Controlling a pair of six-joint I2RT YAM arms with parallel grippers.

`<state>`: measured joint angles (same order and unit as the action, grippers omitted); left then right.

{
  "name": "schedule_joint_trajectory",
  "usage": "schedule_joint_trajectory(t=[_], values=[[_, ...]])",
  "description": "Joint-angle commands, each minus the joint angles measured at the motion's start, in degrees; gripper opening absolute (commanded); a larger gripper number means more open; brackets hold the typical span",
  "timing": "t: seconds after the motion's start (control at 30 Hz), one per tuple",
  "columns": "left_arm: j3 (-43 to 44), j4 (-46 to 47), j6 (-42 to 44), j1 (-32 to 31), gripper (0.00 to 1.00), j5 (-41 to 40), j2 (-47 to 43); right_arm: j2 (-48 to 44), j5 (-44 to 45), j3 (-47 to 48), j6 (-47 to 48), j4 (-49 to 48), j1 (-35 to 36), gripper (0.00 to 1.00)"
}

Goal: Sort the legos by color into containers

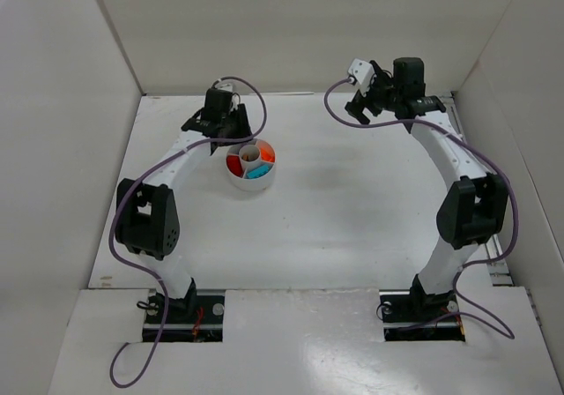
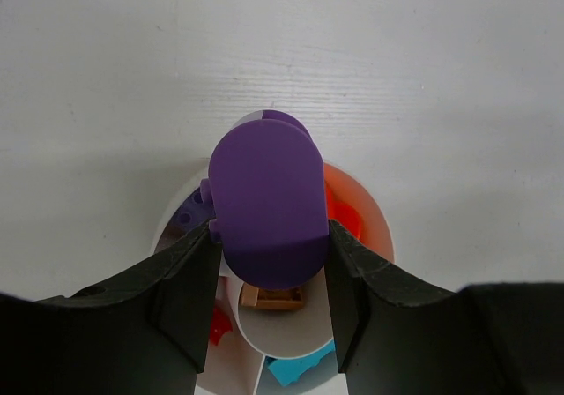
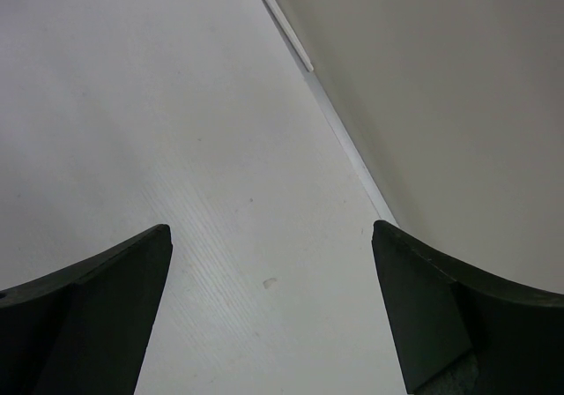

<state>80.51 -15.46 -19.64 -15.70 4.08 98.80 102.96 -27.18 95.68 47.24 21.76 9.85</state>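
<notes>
Left end effector (image 2: 272,236), rounded purple lego (image 2: 267,188)

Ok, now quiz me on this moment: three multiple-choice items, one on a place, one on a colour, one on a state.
1. Where is the left gripper?
A. Above the white dish
B. At the far right corner
C. Beside its own base

2. What colour is the brick clamped in its jaws?
A. Teal
B. Purple
C. Red

3. What state is the right gripper in?
A. Shut on a brick
B. Open, holding nothing
C. Shut, empty

Answers:
1 A: the left wrist view looks down past the jaws into the dish's compartments.
2 B: the clamped piece is plainly purple.
3 B: its jaws stand wide apart with only the table between them.
</notes>
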Motion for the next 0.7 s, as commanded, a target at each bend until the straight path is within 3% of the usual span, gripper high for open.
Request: schedule_joint_trajectory(t=[0.0, 0.63, 0.67], values=[[1.3, -1.4, -0.5, -0.8, 0.01, -2.2, -1.1, -2.4, 1.2, -0.3, -0.9, -2.8, 0.4, 1.0], [-1.7, -5.1, -2.2, -1.3, 0.14, -7.6, -3.9, -2.9, 1.3, -0.8, -0.9, -2.2, 0.4, 1.0], [-2.4, -5.1, -2.2, -1.3, 0.18, -7.6, -3.9, -2.9, 1.3, -0.8, -0.9, -2.2, 0.4, 1.0]])
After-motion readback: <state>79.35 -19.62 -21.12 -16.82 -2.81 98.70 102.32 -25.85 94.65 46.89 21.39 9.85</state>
